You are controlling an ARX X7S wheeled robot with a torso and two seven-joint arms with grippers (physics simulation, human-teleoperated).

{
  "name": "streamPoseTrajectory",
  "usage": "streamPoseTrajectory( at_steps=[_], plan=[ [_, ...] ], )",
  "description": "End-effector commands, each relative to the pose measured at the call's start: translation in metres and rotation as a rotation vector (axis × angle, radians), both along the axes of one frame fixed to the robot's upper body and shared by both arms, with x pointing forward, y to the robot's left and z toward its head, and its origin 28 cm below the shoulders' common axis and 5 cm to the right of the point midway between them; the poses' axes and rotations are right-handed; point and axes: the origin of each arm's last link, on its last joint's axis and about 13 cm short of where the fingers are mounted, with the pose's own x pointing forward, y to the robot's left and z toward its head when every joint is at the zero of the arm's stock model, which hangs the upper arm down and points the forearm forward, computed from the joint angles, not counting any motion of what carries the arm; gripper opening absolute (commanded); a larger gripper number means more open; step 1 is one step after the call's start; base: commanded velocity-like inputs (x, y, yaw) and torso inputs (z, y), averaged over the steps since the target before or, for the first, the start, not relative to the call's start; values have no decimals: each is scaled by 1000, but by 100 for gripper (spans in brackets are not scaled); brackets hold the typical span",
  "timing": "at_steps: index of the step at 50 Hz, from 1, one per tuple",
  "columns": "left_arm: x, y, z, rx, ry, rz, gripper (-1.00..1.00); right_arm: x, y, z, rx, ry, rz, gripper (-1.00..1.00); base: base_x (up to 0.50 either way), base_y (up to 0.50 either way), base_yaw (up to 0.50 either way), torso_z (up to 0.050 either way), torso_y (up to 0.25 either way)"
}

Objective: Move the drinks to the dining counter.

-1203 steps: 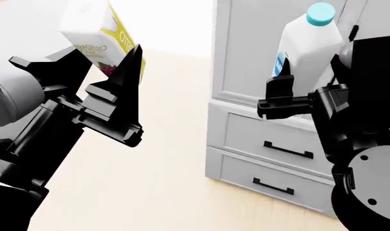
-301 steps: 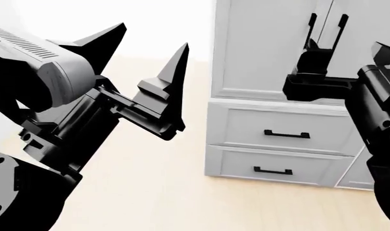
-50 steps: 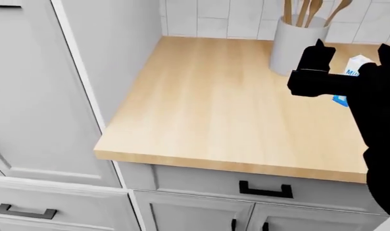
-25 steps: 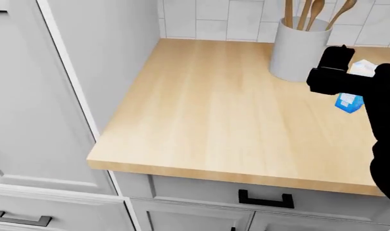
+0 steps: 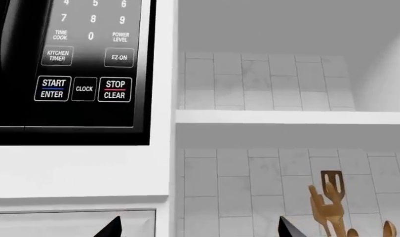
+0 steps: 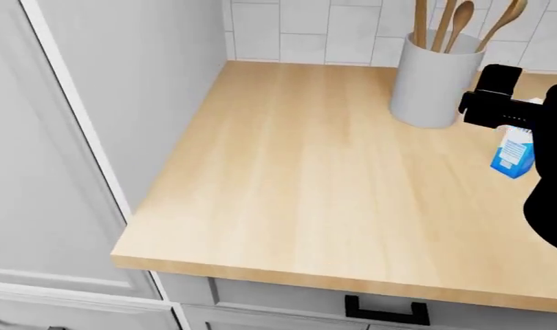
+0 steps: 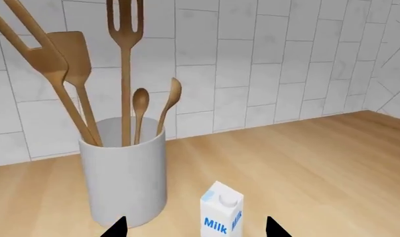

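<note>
One of the drinks, a white-and-blue "Milk" carton (image 7: 221,211), stands upright on the light-wood worktop (image 6: 306,172), beside a utensil pot. My right gripper (image 7: 194,228) is open, still well short of the carton, its fingertips wide apart to either side and nothing between them. In the head view the right gripper (image 6: 500,103) covers most of the Milk carton (image 6: 514,157). My left gripper (image 5: 198,228) is open and empty, raised, facing a tiled wall; it does not show in the head view. The dining counter is out of view.
A grey-white pot (image 6: 434,82) of wooden utensils (image 7: 124,64) stands close to the carton on the side of the tall grey cabinet (image 6: 95,103). A tiled wall (image 7: 286,59) backs the worktop. A microwave panel (image 5: 75,64) and a shelf (image 5: 292,117) face the left wrist.
The head view has drawn closer to the worktop. My right gripper has moved right and further in, toward the Milk carton.
</note>
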Motion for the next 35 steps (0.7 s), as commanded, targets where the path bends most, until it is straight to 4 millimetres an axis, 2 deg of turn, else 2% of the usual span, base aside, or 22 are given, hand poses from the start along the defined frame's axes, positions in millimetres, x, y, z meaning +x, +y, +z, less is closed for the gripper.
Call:
streamPoseTrajectory(
  at_steps=[1, 14, 23, 27, 35],
  plan=[
    [1, 0, -2, -2, 4, -2, 100, 4, -3, -5, -7, 27, -24, 100, 0, 0, 0, 0, 11],
    [0, 1, -3, -5, 5, 5, 100, 16, -13, -16, 29, 164, -143, 100, 0, 0, 0, 0, 0],
    [1, 1, -5, -5, 9, 6, 100, 39, -13, -17, -53, 204, -123, 100, 0, 0, 0, 0, 0],
    [1, 1, -6, -5, 12, 7, 100, 49, -16, -18, -20, 233, -143, 100, 0, 0, 0, 0, 0],
    [3, 1, -7, -2, 22, 9, 100, 63, -27, -37, 20, 308, -150, 100, 0, 0, 0, 0, 0]
  ],
)
